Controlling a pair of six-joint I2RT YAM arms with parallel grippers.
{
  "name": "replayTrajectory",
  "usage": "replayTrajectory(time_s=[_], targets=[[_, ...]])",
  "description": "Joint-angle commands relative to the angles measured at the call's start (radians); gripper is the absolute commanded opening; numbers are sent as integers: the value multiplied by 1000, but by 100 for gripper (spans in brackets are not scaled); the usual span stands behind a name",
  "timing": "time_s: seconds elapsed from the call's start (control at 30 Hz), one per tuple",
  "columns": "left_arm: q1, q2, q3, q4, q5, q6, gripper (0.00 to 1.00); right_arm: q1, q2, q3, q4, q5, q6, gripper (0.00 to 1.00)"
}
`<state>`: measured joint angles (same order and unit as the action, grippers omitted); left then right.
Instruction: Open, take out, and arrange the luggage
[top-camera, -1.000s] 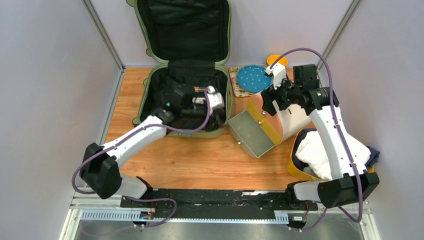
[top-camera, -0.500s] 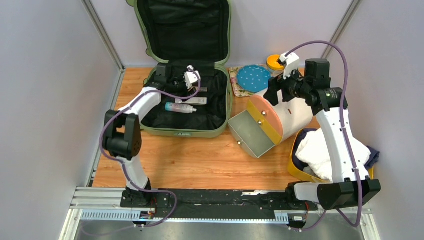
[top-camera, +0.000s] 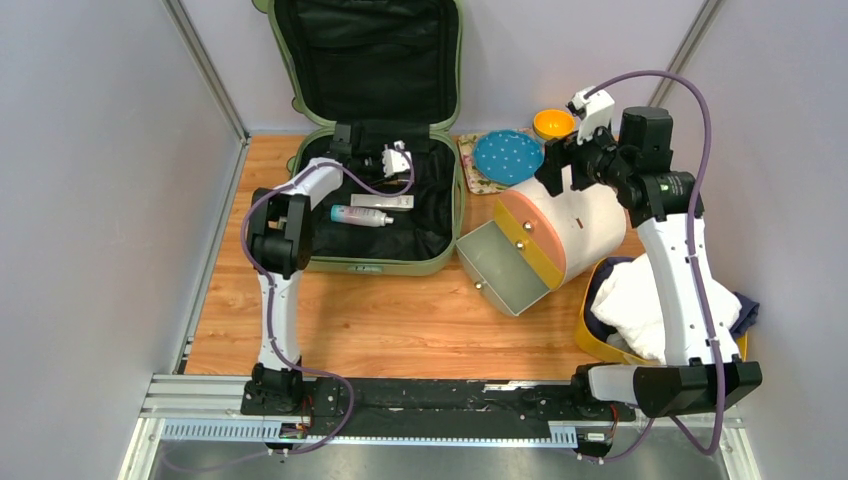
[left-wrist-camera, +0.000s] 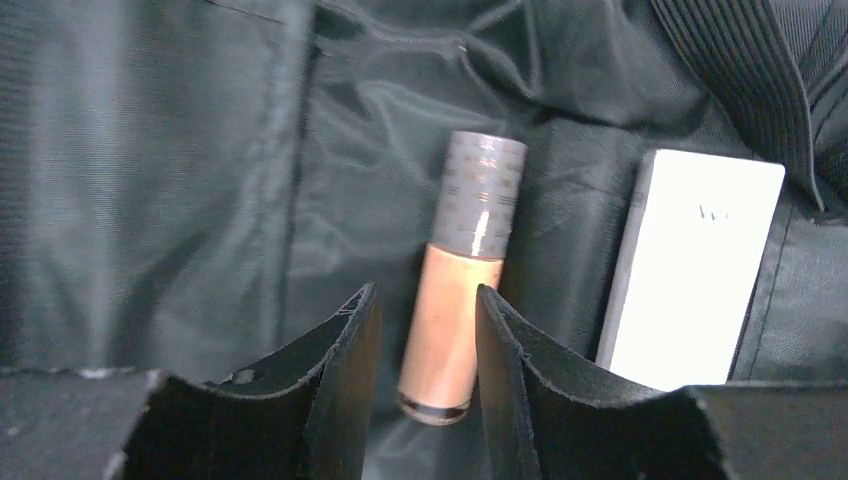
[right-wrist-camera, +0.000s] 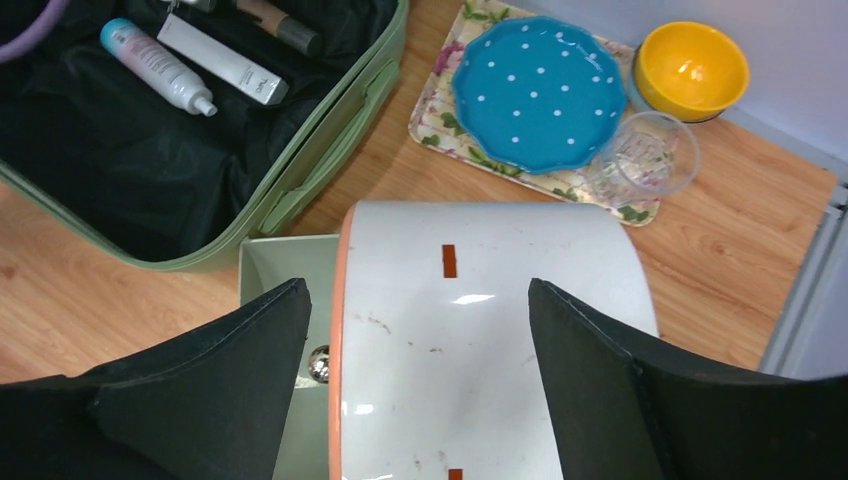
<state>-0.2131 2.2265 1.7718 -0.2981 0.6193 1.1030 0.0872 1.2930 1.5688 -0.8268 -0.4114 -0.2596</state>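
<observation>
The sage-green luggage (top-camera: 375, 266) lies open at the back left, its lid leaning on the wall, black lining (left-wrist-camera: 150, 150) showing. Inside lie a white-and-blue bottle (top-camera: 360, 215), a white box (top-camera: 383, 201) and a peach bottle with a grey cap (left-wrist-camera: 462, 290). My left gripper (top-camera: 378, 165) is low in the back of the case, open, its fingertips (left-wrist-camera: 425, 290) on either side of the peach bottle's base. My right gripper (top-camera: 560, 170) is wide open and empty above the round cream-and-orange drawer box (right-wrist-camera: 480, 330).
The drawer box (top-camera: 590, 225) has one drawer (top-camera: 500, 265) pulled out toward the case. Behind it are a floral tray with a blue dotted plate (top-camera: 508, 156), a clear glass (right-wrist-camera: 645, 155) and a yellow bowl (top-camera: 553, 123). A yellow tray with white cloth (top-camera: 650, 310) sits at right.
My left arm has swung from the front of the case to its back, down over the peach bottle. My right gripper has lifted and drawn back to the right.
</observation>
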Motion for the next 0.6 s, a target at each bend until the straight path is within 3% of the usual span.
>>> replayTrajectory(time_s=[0.0,0.2,0.4,0.57], targets=[[11,47,32,-13,65,127,47,-6,-14,62,-18,109,-20,84],[11,55,-3,-19,85,169,47,-6,-37,59,-21,128,-18,85],[9,188,153,-76,7,225,45,-9,-44,74,-44,118,-21,85],[11,217,135,-55,-23,281,43,-7,-66,62,-48,143,-41,85]])
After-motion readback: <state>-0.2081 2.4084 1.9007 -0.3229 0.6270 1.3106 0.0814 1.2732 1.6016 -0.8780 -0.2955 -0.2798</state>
